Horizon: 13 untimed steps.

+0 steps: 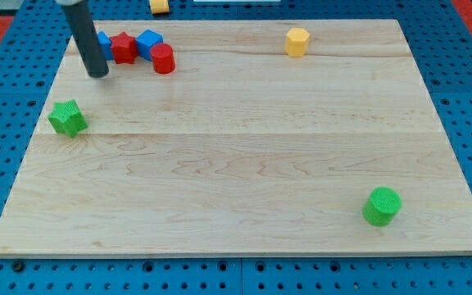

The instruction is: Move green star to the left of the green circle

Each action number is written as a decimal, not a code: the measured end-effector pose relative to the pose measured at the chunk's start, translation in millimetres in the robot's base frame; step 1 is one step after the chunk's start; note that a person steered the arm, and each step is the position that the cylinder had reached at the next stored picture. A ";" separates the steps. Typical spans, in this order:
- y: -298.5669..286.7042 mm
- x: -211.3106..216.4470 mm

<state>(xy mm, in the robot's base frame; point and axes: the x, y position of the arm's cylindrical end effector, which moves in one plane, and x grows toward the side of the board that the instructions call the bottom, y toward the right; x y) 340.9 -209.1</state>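
Observation:
The green star [68,118] lies near the board's left edge, a bit above mid height. The green circle [382,205], a short cylinder, stands at the view's lower right. My tip [98,74] rests on the board at the upper left, above and slightly right of the green star, with a gap between them. The rod rises from the tip to the view's top. The star and the circle are far apart across the board.
A cluster sits right of my tip: a blue block [105,41] partly behind the rod, a red star-like block [124,47], a blue block [148,41] and a red cylinder [163,59]. A yellow hexagon [297,41] stands top right. Another yellow block [160,6] lies off the board.

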 end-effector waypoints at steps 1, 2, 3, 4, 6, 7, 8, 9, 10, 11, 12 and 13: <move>60.2 4.2; 99.8 -19.4; 96.6 -36.1; 79.3 -45.7; 131.5 -41.9; 161.2 -41.9; 177.3 -42.0; 194.6 -42.0; 199.3 -41.9; 199.3 -41.9; 199.5 -41.9; 199.5 -42.6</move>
<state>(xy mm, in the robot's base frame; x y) 298.3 -9.7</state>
